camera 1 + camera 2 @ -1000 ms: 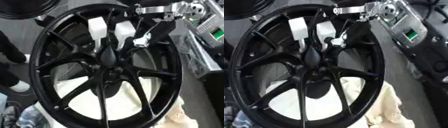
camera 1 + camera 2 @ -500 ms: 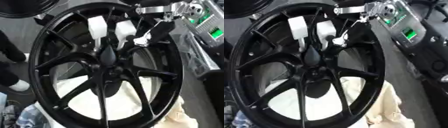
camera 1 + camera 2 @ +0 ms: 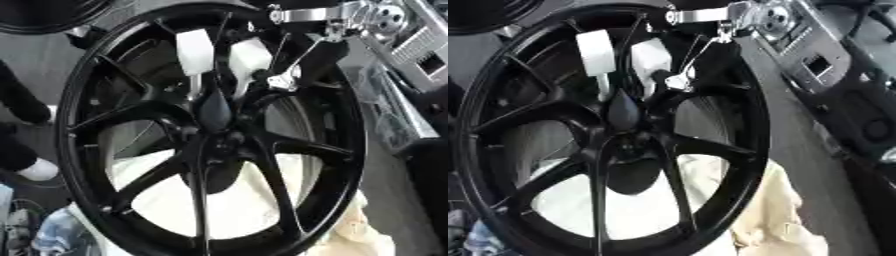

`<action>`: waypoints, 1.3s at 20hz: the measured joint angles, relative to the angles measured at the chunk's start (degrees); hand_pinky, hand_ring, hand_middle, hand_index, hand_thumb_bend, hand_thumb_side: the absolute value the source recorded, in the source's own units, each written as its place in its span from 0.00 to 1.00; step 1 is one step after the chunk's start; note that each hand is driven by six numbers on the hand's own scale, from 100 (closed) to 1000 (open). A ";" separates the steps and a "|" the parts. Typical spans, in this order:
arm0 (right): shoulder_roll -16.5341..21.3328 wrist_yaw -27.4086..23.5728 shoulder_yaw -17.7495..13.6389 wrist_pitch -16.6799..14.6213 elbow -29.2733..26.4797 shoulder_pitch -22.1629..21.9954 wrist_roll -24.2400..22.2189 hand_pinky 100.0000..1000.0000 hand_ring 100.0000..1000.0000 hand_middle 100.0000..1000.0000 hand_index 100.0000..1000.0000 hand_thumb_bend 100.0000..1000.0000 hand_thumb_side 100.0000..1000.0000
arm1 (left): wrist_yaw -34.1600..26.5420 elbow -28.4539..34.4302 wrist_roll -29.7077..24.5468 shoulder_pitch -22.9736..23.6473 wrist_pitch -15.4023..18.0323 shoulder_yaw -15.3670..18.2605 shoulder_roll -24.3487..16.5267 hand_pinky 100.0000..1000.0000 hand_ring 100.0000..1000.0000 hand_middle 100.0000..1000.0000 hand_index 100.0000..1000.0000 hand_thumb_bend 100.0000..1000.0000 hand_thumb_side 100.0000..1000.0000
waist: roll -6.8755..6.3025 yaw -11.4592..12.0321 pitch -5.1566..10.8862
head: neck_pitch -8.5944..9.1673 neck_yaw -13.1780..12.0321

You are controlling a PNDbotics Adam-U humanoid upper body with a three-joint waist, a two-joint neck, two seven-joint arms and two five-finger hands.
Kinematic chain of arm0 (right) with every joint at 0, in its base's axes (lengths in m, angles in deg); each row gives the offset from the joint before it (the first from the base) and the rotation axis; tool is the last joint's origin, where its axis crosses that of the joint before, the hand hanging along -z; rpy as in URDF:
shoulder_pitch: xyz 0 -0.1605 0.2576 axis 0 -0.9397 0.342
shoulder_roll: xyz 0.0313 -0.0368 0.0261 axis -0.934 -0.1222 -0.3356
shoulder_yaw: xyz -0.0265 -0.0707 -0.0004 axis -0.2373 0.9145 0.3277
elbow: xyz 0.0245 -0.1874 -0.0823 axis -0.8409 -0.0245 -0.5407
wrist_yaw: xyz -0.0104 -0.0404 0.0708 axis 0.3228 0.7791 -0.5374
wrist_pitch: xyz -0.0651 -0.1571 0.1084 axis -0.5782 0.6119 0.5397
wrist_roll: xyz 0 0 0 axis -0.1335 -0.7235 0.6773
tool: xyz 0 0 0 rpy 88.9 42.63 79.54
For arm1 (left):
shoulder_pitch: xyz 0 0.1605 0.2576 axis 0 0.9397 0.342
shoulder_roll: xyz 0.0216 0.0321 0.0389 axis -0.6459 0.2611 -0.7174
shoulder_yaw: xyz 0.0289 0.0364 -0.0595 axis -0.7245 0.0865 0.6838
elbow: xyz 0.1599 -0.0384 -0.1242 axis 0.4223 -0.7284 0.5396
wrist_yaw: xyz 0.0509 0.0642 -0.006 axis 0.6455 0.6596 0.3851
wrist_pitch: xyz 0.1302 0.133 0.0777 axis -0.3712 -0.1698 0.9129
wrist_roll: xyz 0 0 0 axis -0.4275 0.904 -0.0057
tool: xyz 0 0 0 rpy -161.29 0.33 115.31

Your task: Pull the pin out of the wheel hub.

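A big black wheel (image 3: 210,135) fills the middle of the frame, with its hub (image 3: 214,112) near the centre. The right hand (image 3: 262,75) comes in from the upper right on a silver and black arm (image 3: 350,15). Two pins with white block heads stand up out of the hub, and the hand's fingers are at the right one. I cannot tell if the fingers are pinching it. A cream cloth (image 3: 772,210) lies under the wheel at the lower right
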State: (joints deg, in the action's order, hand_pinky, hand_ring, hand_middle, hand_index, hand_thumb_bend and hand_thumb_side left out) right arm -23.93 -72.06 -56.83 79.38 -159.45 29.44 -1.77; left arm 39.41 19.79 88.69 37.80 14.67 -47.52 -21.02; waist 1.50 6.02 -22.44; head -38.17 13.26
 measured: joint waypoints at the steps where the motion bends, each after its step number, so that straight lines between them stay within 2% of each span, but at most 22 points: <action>1: 0.00 -0.21 -0.01 0.08 -0.02 0.00 0.20 0.95 0.70 0.35 0.47 0.00 0.11 | 0.00 0.00 0.00 0.00 0.00 0.00 0.00 0.60 0.58 0.55 0.66 0.00 0.80 | 0.00 0.00 0.00 | 0.00 0.02; 7: -0.01 -2.38 -0.67 1.53 -0.57 0.00 1.90 0.95 0.65 0.31 0.41 0.00 0.12 | 0.00 -0.01 -0.08 0.09 0.08 0.00 0.01 0.60 0.58 0.55 0.66 0.00 0.80 | 0.02 0.01 0.00 | -0.07 0.37; 11: 0.10 -5.84 -1.54 3.51 -2.36 0.16 2.34 0.95 0.63 0.30 0.40 0.00 0.14 | 0.01 -0.02 -0.12 0.19 0.12 0.00 0.01 0.60 0.58 0.55 0.66 0.00 0.80 | 0.06 -0.03 0.02 | -0.23 0.46; 16: 1.33 -10.58 -3.29 5.77 -5.50 0.52 2.71 0.95 0.64 0.30 0.40 0.00 0.11 | 0.08 -0.02 -0.13 0.33 0.13 0.01 0.01 0.60 0.58 0.55 0.66 0.00 0.80 | 0.09 -0.41 0.20 | -0.51 0.45; 21: 3.58 -16.89 -6.78 7.78 -8.63 -0.57 4.67 0.97 0.64 0.30 0.40 0.00 0.05 | 0.19 -0.02 -0.13 0.51 0.13 0.03 0.01 0.60 0.58 0.55 0.66 0.00 0.80 | 0.00 -1.09 0.79 | -0.52 0.14; 26: 6.95 -26.61 -12.97 10.21 -11.65 -4.40 9.70 0.99 0.65 0.30 0.40 0.00 0.00 | 0.52 -0.02 -0.07 0.86 0.14 0.05 0.01 0.60 0.58 0.55 0.66 0.01 0.80 | -0.42 -2.22 1.66 | -0.52 -1.00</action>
State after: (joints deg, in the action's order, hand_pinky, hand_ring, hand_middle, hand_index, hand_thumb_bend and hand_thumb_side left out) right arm -16.98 -98.67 -69.80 89.59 -171.10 25.04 7.93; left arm 39.93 19.77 88.62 38.66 14.82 -47.47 -21.01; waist 1.09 3.80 -20.78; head -38.69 12.25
